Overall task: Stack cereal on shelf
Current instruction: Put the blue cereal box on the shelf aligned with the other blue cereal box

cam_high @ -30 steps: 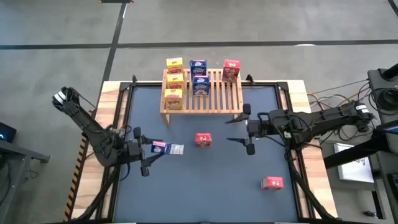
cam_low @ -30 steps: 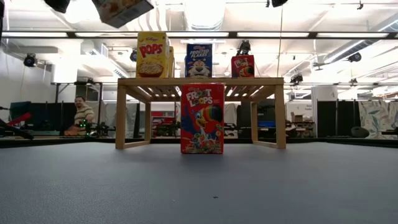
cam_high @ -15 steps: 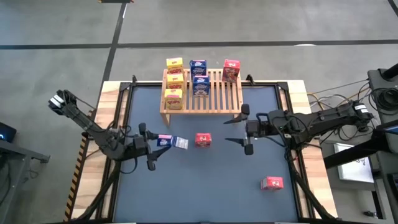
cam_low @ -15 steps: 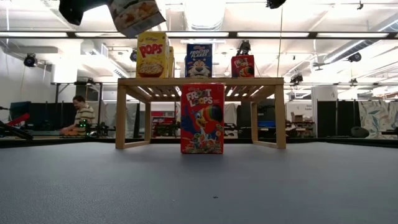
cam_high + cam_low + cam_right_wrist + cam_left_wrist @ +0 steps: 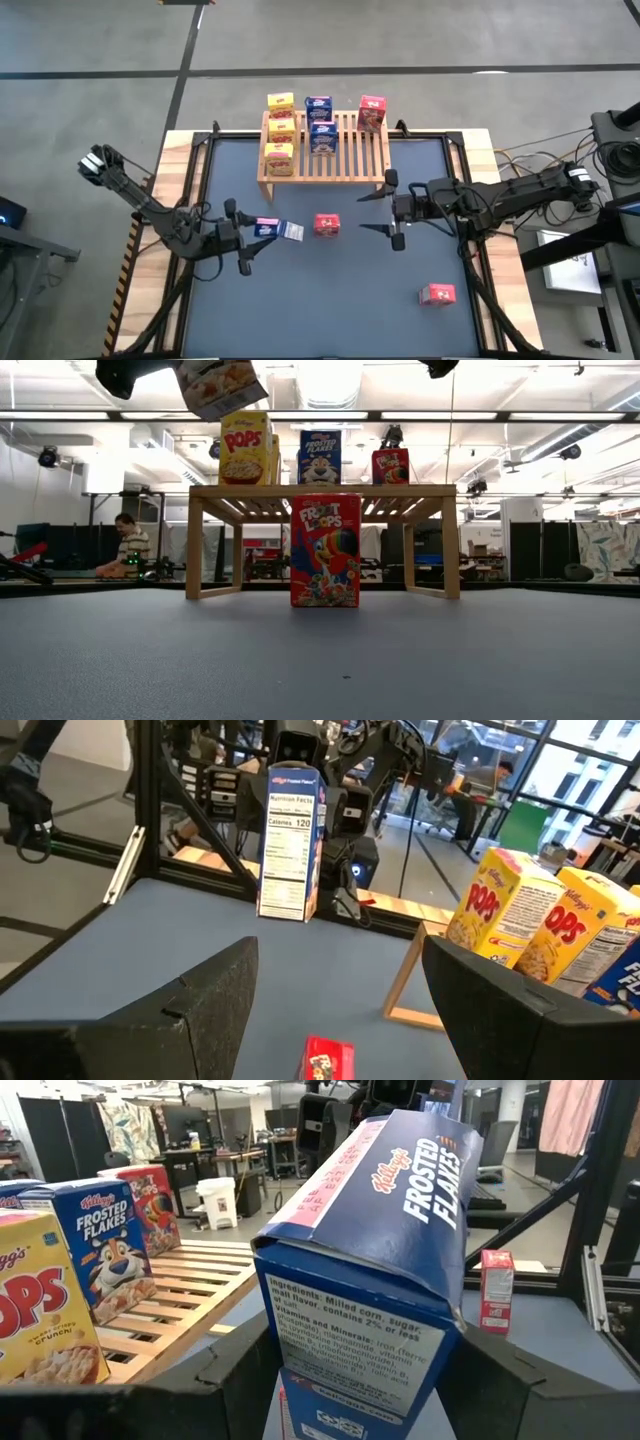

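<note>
Blue cardboard is filling the left wrist view: the left tool (image 5: 243, 233) is pinching a Frosted Flakes box (image 5: 365, 1270), holding it raised above the dark surface (image 5: 330, 300) near the front-left of the shelf (image 5: 350, 160). To do this carry well, the tool should be keeping its grip firm and the box level, then lifting it clear of the shelf's front edge before moving over an open stretch of slats beside the other blue boxes (image 5: 321, 126). The held box is looking slightly crushed along its top edge, with nutrition text on the end facing the camera. Farther out, a red box (image 5: 327, 224) is standing upright on the surface in front of the shelf, and another red box (image 5: 437, 294) is standing well apart toward the right. The right tool (image 5: 393, 213) is hovering with fingers spread, just beside the shelf's right leg. Three yellow boxes (image 5: 279, 128), two blue and one red box (image 5: 371, 112) are standing on the slats.
</note>
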{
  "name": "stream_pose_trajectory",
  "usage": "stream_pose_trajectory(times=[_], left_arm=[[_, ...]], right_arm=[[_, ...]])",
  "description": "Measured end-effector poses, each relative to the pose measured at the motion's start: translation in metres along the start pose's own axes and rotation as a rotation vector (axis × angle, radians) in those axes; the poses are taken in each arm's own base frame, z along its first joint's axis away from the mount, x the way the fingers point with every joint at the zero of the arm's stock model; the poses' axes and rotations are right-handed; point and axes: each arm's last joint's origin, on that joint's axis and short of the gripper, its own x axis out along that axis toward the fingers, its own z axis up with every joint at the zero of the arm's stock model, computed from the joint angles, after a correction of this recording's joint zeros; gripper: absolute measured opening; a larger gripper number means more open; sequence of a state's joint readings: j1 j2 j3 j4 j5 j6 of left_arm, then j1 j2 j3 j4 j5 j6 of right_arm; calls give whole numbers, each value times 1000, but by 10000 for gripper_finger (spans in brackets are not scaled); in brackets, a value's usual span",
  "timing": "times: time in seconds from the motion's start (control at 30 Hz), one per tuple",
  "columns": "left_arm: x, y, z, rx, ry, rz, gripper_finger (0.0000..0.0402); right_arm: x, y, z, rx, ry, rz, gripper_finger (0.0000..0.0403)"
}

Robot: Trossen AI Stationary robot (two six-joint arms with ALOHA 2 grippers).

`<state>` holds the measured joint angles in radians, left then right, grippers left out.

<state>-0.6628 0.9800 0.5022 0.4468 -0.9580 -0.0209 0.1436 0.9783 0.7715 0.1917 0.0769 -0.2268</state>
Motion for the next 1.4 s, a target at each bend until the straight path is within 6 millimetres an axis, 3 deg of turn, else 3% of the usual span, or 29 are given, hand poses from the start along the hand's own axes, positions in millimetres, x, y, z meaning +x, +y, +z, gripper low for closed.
stream_pose_trajectory(times=[0.87, 1.17, 1.4], left_arm=[[1, 1, -2, -12, 4, 8, 217], [7, 7, -3, -11, 5, 52, 217], [11, 11, -3, -16, 5, 77, 217]], right_arm=[[3, 1, -2, 12, 11, 11, 273], [7, 1, 0, 47, -21, 2, 337], [34, -2, -13, 75, -28, -33, 370]])
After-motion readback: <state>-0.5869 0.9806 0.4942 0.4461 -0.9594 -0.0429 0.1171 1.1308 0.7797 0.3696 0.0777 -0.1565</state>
